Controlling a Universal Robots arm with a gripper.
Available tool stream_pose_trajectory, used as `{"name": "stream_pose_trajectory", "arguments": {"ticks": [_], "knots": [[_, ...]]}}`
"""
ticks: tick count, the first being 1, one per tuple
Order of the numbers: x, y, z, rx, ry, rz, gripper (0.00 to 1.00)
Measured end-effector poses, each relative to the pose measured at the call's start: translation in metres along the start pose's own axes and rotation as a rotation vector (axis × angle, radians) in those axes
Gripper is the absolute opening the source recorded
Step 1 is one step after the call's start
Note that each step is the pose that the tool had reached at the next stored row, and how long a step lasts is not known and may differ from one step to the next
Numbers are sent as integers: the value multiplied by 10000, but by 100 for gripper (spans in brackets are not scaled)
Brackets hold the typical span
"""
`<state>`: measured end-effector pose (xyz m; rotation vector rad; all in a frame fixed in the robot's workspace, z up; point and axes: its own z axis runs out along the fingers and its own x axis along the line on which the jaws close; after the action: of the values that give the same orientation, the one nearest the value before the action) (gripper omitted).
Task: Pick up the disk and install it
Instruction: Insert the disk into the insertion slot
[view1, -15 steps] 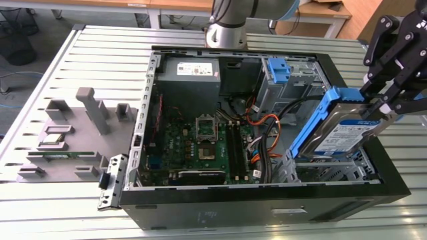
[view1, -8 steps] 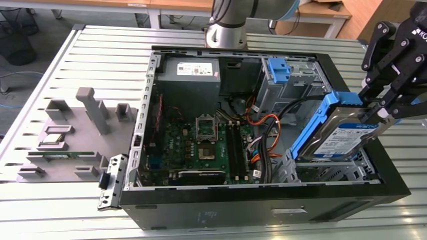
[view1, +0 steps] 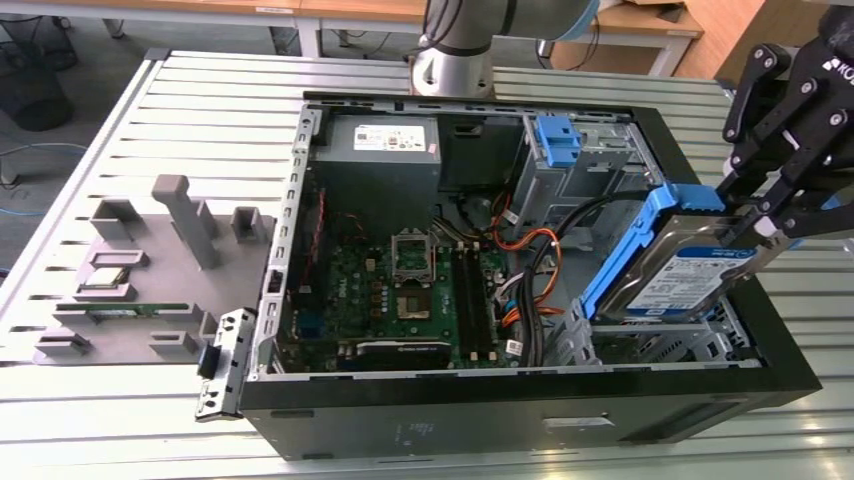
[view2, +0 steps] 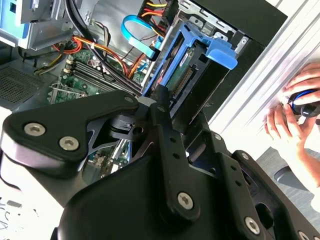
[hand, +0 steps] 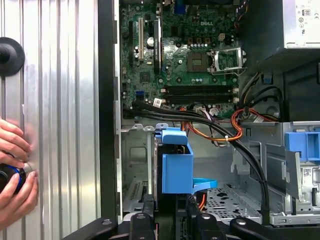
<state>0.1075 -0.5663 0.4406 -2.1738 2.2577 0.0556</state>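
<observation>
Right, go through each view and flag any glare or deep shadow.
Exterior view: even light, mild sheen on the slatted table, and the disk in the pincer is well lit. Second wrist view: the table burns out almost white beside the computer case. First wrist view: sheen on the table, deep shadow beside the power supply.

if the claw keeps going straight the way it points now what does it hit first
Probably the metal drive bay just below: the claw holds the disk tilted over it, so the disk's lower end would touch first. Depth is hard to judge.
</observation>
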Motion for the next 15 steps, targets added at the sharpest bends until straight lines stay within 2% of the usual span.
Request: {"name": "stream_pose_trajectory", "arguments": {"ticks": [8, 9, 13, 15], "knots": [[5, -2, 143, 64, -4, -1, 35], [6, -4, 188, 81, -4, -2, 35], [8, -5, 260, 107, -6, -2, 35], [8, -5, 276, 116, -4, -2, 35]]}}
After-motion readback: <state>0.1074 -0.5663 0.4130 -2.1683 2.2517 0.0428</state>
